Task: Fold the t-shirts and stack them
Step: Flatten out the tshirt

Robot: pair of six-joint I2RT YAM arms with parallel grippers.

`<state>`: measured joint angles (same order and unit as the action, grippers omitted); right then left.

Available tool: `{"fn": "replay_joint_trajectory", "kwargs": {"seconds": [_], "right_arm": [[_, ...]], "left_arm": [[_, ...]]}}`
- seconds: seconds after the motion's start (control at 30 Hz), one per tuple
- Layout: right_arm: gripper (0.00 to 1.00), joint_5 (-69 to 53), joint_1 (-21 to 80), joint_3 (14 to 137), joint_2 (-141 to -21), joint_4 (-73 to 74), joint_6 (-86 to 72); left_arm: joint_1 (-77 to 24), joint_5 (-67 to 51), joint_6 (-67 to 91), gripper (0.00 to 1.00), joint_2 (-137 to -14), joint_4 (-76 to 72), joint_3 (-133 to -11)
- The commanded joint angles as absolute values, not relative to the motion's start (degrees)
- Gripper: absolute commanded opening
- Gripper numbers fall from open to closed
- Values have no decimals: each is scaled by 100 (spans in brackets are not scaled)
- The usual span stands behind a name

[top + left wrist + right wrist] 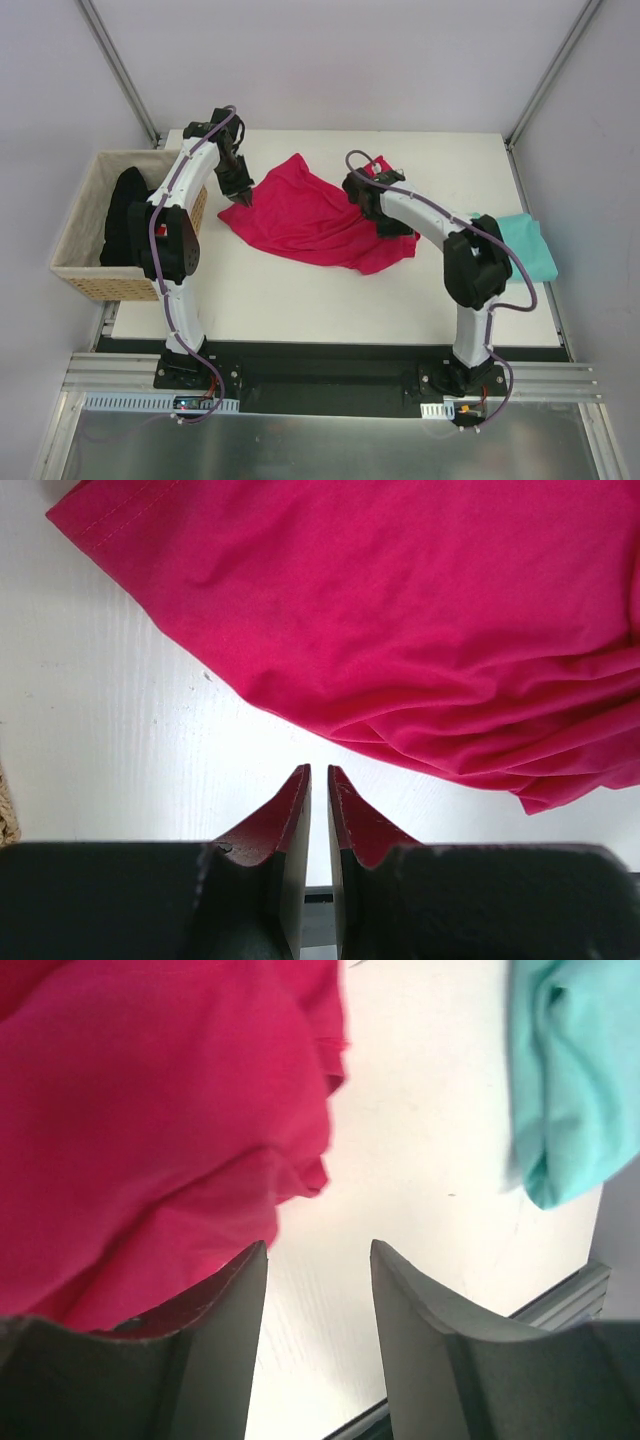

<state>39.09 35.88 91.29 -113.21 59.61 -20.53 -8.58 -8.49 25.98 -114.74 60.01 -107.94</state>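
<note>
Left end effector hangs low at the left edge of the crimson-pink t-shirt. Its two fingers are drawn almost together, with only a thin slit between them and nothing in it. The tips are over the bare white worktop, just short of the shirt's hem. The right end effector is at the shirt's right side with its jaws clearly apart and nothing held. Pink cloth bunches beside its left finger, and bare worktop shows through the gap.

The pink shirt lies rumpled and unfolded in the middle of the worktop, between the two arms. The teal t-shirt lies at the right edge of the worktop, partly hidden behind the right arm, with a strip of bare surface between it and the pink one. A wicker basket stands against the worktop's left side with dark clothing in it.
</note>
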Motion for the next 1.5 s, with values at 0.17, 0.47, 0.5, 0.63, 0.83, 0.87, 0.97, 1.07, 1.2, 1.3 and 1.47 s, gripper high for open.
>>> {"fn": "replay_joint_trajectory", "kwargs": {"seconds": [0.17, 0.47, 0.5, 0.63, 0.83, 0.87, 0.97, 1.07, 1.2, 1.3, 1.47], "right_arm": [[45, 4053, 3674, 8350, -10467, 6003, -2707], [44, 3648, 3744, 7990, -10714, 5546, -2707], [44, 3639, 3735, 7998, -10731, 5494, -2681], [44, 3516, 3709, 8007, -10924, 5353, -2575], [43, 3200, 3542, 7788, -11004, 4932, -2540], [43, 3086, 3507, 7744, -10978, 4791, -2540], [43, 3032, 3358, 7673, -10986, 4711, -2505], [43, 3024, 3279, 7691, -10995, 4650, -2444], [39, 2971, 3191, 7699, -11083, 4562, -2382], [34, 2900, 3138, 7673, -11153, 4491, -2364], [27, 2804, 3111, 7612, -11241, 4298, -2338]], "left_arm": [[-932, -923, 2610, 12, -11355, 6179, -11171], [-932, -791, 2584, 11, -11364, 6223, -11109], [-932, -774, 2584, 12, -11364, 6231, -11118], [-932, -773, 2593, 12, -11399, 6240, -11136], [-932, -738, 2602, 12, -11434, 6267, -11180], [-932, -703, 2584, 12, -11435, 6284, -11188], [-932, -677, 2566, 12, -11470, 6328, -11223], [-932, -677, 2566, 11, -11531, 6381, -11311], [-932, -677, 2558, 12, -11619, 6451, -11504], [-932, -685, 2558, 12, -11672, 6504, -11592], [-932, -580, 2531, 12, -11689, 6565, -11637]]}}
